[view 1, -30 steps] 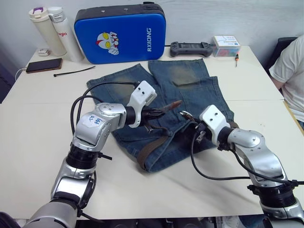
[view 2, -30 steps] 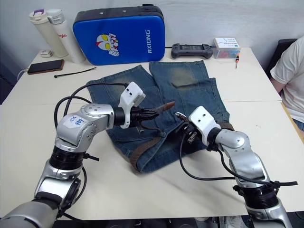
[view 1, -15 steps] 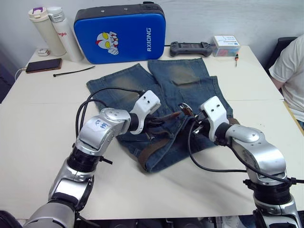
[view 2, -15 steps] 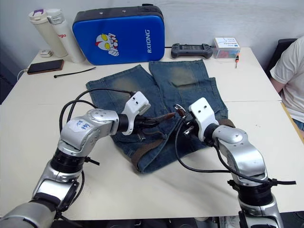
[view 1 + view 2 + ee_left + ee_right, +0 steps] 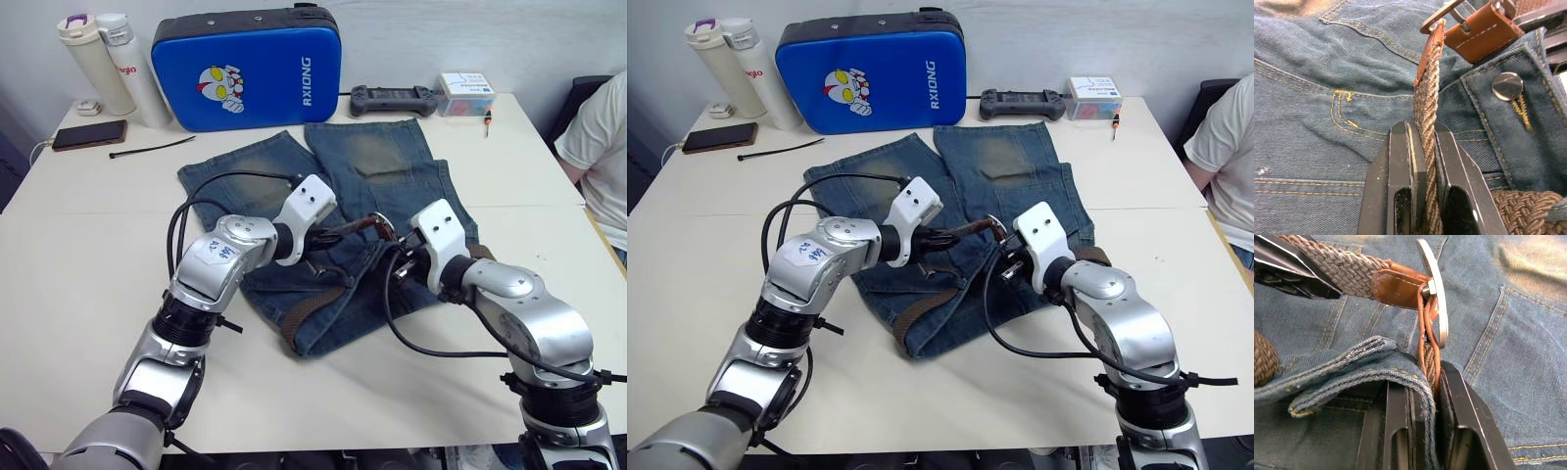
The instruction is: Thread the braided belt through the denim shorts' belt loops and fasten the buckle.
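Since one second ago, the left gripper (image 5: 1422,147) has carried the tan tip of the braided belt (image 5: 1426,105) closer to the buckle (image 5: 1433,293), and now the tip meets it. Its fingers (image 5: 1400,166) clench the woven strap. The right gripper (image 5: 1422,396) grasps the belt's leather end just below the buckle, together with a fold of waistband. Both work above the denim shorts (image 5: 387,166), which lie flat on the white surface (image 5: 78,264), near the blue case (image 5: 245,69).
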You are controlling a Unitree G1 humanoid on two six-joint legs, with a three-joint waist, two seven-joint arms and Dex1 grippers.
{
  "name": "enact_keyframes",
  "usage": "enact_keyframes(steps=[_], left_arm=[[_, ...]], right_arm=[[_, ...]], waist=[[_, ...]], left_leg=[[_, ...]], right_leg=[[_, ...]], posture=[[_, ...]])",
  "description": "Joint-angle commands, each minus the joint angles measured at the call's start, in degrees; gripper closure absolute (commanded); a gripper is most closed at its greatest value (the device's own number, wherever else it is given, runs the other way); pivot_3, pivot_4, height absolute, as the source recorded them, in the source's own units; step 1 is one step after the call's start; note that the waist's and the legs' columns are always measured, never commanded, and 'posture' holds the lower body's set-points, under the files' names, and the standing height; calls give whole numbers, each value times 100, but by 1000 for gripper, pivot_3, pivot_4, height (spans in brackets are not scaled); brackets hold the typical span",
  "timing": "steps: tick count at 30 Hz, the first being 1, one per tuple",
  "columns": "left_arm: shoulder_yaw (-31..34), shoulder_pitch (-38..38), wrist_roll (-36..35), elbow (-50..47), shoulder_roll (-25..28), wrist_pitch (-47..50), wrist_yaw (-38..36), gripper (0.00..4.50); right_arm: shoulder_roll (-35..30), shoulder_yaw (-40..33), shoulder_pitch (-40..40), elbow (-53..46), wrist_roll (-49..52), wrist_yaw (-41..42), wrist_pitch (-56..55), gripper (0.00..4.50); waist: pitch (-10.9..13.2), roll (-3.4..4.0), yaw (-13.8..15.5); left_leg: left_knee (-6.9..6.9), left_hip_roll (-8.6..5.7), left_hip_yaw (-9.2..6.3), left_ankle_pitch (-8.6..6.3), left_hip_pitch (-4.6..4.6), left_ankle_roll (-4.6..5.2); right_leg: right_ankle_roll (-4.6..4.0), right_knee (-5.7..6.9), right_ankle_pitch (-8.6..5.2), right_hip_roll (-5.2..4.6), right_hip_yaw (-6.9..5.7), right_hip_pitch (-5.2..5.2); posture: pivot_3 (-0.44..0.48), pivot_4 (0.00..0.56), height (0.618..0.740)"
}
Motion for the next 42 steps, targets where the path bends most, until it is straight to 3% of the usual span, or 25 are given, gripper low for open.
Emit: enact_keyframes(steps=[1,19,25,42], left_arm=[[110,-131,-128,-380,-89,22,-24,4500],[-184,-164,131,-503,-209,-536,-31,4500],[-519,-187,382,-287,-263,-1036,-131,4500],[-452,97,421,-548,55,-970,-267,4500]], right_arm=[[41,-76,-41,-170,132,-57,-4,4446],[219,-457,-172,-120,863,-49,1219,4446],[868,-1035,-466,-141,1405,-99,2126,4446],[2069,-2853,-1120,503,1170,-929,2848,4446]], waist=[[0,0,1],[0,0,4],[0,0,-1],[-1,1,-6]], left_leg=[[0,0,0,0,0,0],[-1,0,-1,0,0,0],[-3,0,0,0,0,0],[-10,0,1,1,-1,-1]], right_leg=[[0,0,0,0,0,0],[0,-3,0,0,0,1],[0,-3,0,0,0,0],[0,2,0,-1,2,-5]], posture=[[0,150,740],[0,150,740],[0,150,740],[0,150,740]])
